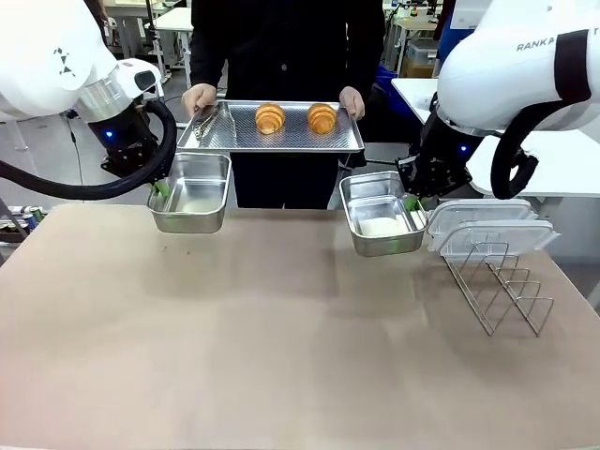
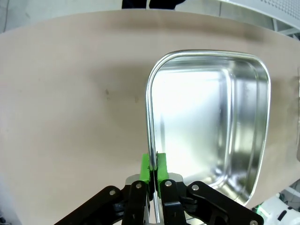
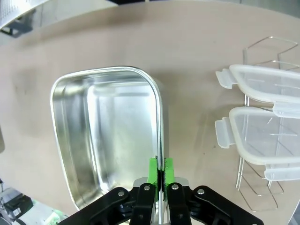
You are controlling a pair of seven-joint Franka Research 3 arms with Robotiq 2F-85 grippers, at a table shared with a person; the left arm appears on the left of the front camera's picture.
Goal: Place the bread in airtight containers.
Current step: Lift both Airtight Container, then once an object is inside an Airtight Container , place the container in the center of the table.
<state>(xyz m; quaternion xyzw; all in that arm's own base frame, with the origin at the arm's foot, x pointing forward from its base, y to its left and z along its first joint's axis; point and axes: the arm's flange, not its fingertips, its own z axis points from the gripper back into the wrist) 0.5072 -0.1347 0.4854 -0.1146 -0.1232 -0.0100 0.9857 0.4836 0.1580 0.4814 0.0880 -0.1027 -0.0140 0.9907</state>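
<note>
L gripper [image 2: 153, 168] clamped tight on rim of L pan [image 2: 211, 131], R gripper [image 3: 161, 171] likewise on rim of R pan [image 3: 108, 136]; both pans empty. Croissant [image 1: 270, 117] + 2nd croissant [image 1: 322, 117] sit side by side on flat tray [image 1: 295, 139] that person holds at far side. Lids [image 1: 492, 234] rest on wire rack [image 1: 506, 295], just beside R pan.

Front view looks across the table [image 1: 281, 375]; close wrist views look down on its left pan [image 2: 211, 131], right pan [image 3: 112, 136]
</note>
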